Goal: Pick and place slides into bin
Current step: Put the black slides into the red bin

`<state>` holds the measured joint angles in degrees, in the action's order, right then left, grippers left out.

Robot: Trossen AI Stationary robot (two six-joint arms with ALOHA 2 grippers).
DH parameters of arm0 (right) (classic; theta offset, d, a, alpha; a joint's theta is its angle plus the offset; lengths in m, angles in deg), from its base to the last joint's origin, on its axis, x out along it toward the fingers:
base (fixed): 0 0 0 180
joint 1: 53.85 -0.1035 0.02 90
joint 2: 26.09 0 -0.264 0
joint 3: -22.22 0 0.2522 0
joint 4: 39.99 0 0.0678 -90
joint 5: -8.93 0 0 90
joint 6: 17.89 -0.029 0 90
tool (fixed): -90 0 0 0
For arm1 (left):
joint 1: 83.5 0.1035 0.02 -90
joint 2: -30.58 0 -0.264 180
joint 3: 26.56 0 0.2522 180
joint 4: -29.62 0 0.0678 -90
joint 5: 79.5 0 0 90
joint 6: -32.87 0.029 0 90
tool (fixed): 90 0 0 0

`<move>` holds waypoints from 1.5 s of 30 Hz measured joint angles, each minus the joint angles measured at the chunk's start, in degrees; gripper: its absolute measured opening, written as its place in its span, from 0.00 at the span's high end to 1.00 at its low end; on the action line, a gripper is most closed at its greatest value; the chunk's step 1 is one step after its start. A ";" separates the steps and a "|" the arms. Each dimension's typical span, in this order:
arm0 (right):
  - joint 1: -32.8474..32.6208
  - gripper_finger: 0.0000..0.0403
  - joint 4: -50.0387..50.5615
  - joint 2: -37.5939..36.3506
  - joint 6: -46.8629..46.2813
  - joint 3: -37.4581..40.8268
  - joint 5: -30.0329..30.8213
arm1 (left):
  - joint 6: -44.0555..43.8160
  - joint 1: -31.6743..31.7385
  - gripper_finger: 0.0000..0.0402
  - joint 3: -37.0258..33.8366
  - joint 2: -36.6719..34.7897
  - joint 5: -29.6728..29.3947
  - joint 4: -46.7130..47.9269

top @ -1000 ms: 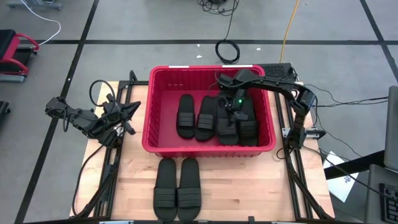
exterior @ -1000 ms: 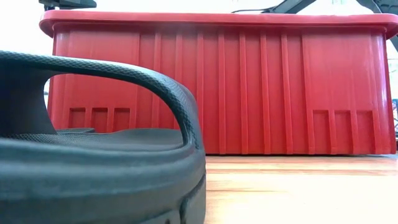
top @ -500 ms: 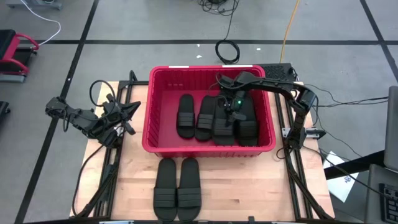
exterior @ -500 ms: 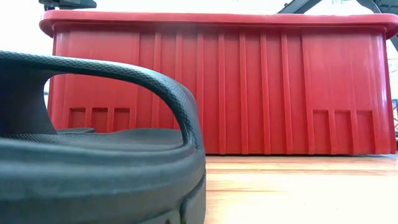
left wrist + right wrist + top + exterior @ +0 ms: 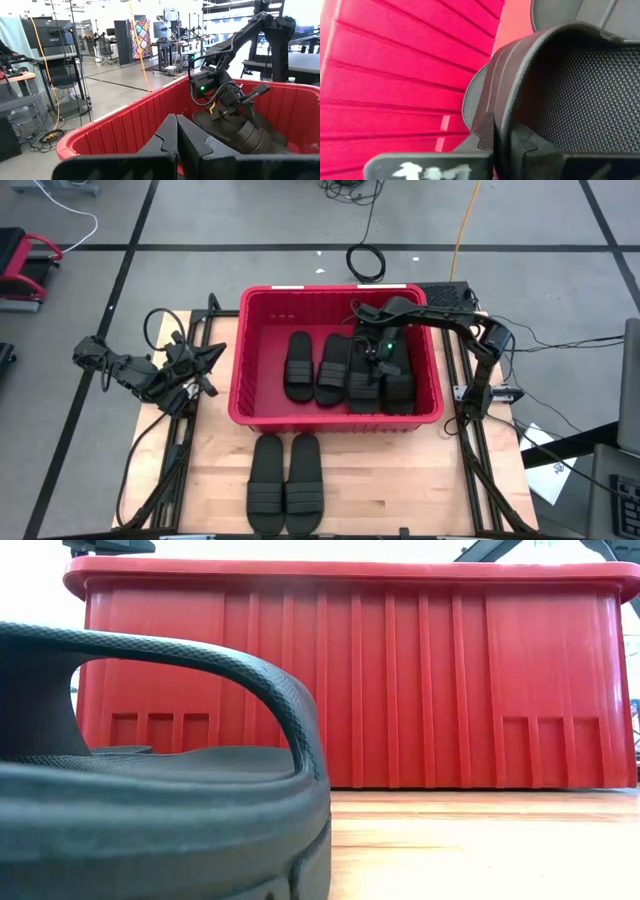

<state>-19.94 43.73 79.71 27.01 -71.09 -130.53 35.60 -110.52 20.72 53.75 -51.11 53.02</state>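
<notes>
The bin (image 5: 262, 305) stands at the far middle of the table (image 5: 400, 480). Slides (image 5: 300, 366) lie in it side by side, toes toward the front wall, with more stacked at its right end. Two slides (image 5: 285, 485) remain on the table just in front of the bin, sole down, close together.

Handling, as judged: the slides look light, soft rubber with a matte, grippy surface; not fragile. The sole is broad and would flex, so the ribbed strap, or its edge, is the sensible place to take hold.

Right gripper (image 5: 375, 358) is down inside the bin at the right-hand stack. Its fingers (image 5: 492, 135) are pressed nearly together, pinching the thin edge of a slide's strap (image 5: 520, 65); the slide is low in the bin, apparently resting on those beneath.

Left gripper (image 5: 176, 140) waits off the bin's left side, fingers pressed together, holding nothing.
</notes>
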 joint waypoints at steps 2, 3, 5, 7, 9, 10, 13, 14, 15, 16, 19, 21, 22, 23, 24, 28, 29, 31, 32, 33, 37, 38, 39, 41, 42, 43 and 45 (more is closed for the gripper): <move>0.11 0.99 0.72 -0.36 0.15 0.00 0.90 | -0.02 0.02 1.00 0.00 0.01 -0.01 0.00; 0.12 0.99 1.15 -0.53 0.27 0.00 1.45 | -0.02 0.00 1.00 0.00 -0.01 -0.02 -0.02; 0.38 0.99 1.73 -0.67 0.83 0.00 1.47 | -0.02 0.02 1.00 0.00 0.01 -0.02 -0.04; 0.53 0.99 1.80 -0.68 0.84 0.00 1.47 | -0.02 0.01 1.00 0.00 -0.01 -0.02 -0.02; 0.53 0.99 1.78 -0.68 1.17 0.00 1.63 | -0.01 0.01 1.00 0.00 0.01 -0.04 0.07; 0.53 0.99 1.76 -0.68 1.51 0.00 1.71 | -0.02 0.00 1.00 0.00 0.00 -0.06 0.07; 0.55 0.99 1.71 -0.68 2.39 0.00 1.68 | -0.02 0.02 1.00 0.00 -0.01 -0.07 0.07; 0.59 0.99 1.56 -0.68 2.50 0.00 1.67 | -0.01 0.01 1.00 0.00 -0.01 -0.07 0.08; 0.59 0.99 1.22 -0.68 2.52 0.00 1.71 | 0.00 0.00 1.00 0.00 -0.01 -0.07 0.09; 0.59 0.99 0.90 -0.68 2.52 0.00 1.77 | -0.02 0.02 1.00 0.00 -0.01 -0.07 0.07; 0.59 0.99 -0.10 -0.68 2.78 0.00 1.79 | -0.01 0.01 1.00 0.00 -0.01 -0.09 0.10; 0.59 0.99 -0.35 -0.68 3.13 0.00 1.77 | 0.00 0.01 1.00 0.00 -0.01 -0.09 0.09; 0.59 0.99 -0.37 -0.68 3.25 0.00 1.77 | 0.00 0.02 1.00 0.00 -0.01 -0.09 0.08; 0.59 0.99 -0.57 -0.68 3.35 0.08 1.72 | 0.00 0.00 1.00 0.00 0.01 -0.09 0.08; 0.59 0.99 -1.01 -0.68 3.35 0.45 1.51 | 0.00 0.01 1.00 0.00 -0.01 -0.09 0.09; 0.66 0.99 -2.48 -0.95 3.81 3.07 1.20 | 0.00 0.02 1.00 0.00 -0.01 -0.09 0.07; 0.66 0.99 -2.93 -1.01 4.19 3.99 1.16 | 0.00 0.01 1.00 0.00 -0.01 -0.09 0.08; 0.68 0.99 -3.39 -1.00 4.17 5.64 0.94 | 0.00 0.01 1.00 0.00 0.01 -0.09 0.10; 0.68 0.99 -3.54 -0.97 4.00 6.26 0.92 | 0.00 0.02 1.00 0.00 0.00 -0.09 0.09; 0.66 0.99 -3.64 -0.97 3.98 6.68 0.94 | 0.00 0.02 1.00 0.00 0.00 -0.09 0.10; 0.66 0.99 -4.02 -0.91 3.37 7.15 1.17 | 0.00 0.02 1.00 0.00 -0.01 -0.09 0.10; 0.65 0.99 -4.09 -0.90 3.36 7.17 1.18 | 0.00 0.02 1.00 0.00 -0.01 -0.09 0.10; 0.65 0.99 -4.16 -0.89 3.33 7.17 1.20 | 0.00 0.02 1.00 0.00 0.01 -0.09 0.10; 0.64 0.99 -4.31 -0.86 3.14 7.18 1.33 | 0.00 0.02 1.00 0.00 0.00 -0.09 0.10; 0.64 0.99 -4.46 -0.86 2.91 7.19 1.33 | 0.00 0.01 1.00 0.00 -0.01 -0.09 0.10; 0.64 0.98 -4.58 -0.86 2.66 7.19 1.31 | 0.00 0.02 1.00 0.00 0.01 -0.09 0.10; 0.64 0.95 -4.57 -0.84 2.54 7.19 1.35 | 0.00 0.01 1.00 0.00 0.01 -0.09 0.10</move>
<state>-19.30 39.17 78.88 29.55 -63.89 -129.18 35.60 -110.51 20.72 53.76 -51.19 53.11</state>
